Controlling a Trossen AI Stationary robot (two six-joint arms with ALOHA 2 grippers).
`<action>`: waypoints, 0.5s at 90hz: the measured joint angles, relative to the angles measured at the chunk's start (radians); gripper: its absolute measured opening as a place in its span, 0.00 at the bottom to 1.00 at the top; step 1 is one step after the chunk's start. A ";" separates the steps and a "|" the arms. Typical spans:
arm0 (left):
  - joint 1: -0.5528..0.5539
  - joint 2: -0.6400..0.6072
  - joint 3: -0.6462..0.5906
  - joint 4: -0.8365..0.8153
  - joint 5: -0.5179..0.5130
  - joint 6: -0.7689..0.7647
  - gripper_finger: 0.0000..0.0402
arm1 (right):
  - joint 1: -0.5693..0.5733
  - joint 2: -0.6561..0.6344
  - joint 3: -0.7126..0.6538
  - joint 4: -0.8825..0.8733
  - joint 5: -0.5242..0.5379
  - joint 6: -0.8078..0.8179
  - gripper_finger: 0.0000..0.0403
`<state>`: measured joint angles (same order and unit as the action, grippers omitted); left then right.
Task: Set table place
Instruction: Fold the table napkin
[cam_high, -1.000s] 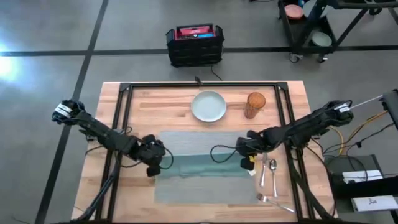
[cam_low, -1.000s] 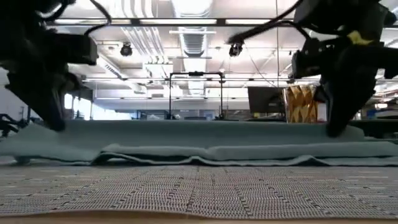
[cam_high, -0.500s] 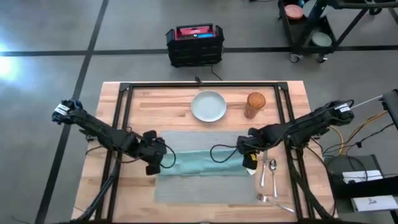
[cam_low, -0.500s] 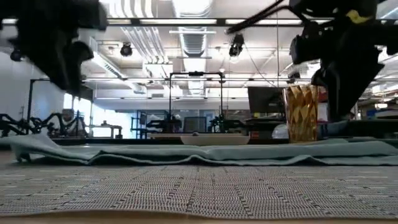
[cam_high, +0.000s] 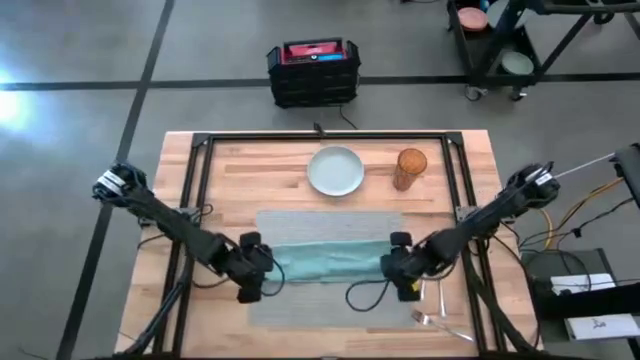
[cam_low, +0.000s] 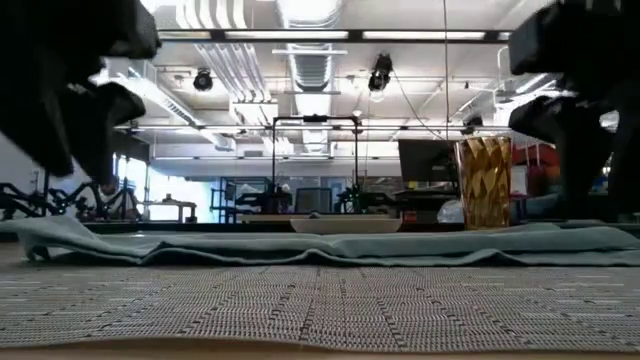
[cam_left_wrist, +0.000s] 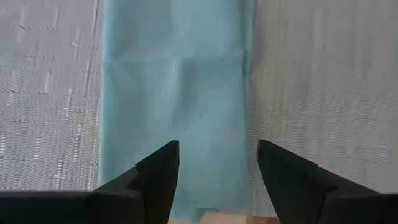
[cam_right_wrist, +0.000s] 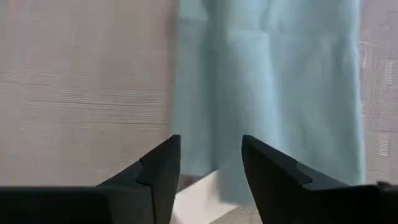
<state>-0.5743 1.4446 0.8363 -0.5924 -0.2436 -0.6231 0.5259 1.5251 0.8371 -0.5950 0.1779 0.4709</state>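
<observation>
Table (cam_high: 225, 160) | placemat (cam_high: 330, 225) under napkin (cam_high: 325, 262) | left gripper (cam_high: 252, 285), right gripper (cam_high: 400, 275) at napkin ends, jaws wide, empty

you can't see the far ends of the folded teal cloth napkin (cam_left_wrist: 177, 99); both wrist views crop it.

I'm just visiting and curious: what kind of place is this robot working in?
Probably a robotics lab or workshop: bare grey concrete floor, exposed ceiling lights and ducts, equipment carts nearby, and another black frame rig behind the table.
</observation>
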 joint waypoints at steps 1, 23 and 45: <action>0.000 0.004 0.001 0.000 0.000 0.000 0.48 | 0.000 0.006 0.000 0.001 0.004 0.000 0.37; -0.003 0.047 0.014 0.005 0.019 -0.018 0.41 | 0.000 0.093 0.006 -0.001 0.008 0.001 0.26; -0.003 0.043 0.014 0.006 0.019 -0.024 0.34 | 0.000 0.072 0.007 -0.005 0.032 0.001 0.02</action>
<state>-0.5774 1.4872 0.8505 -0.5861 -0.2246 -0.6468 0.5255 1.5976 0.8440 -0.5999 0.2100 0.4718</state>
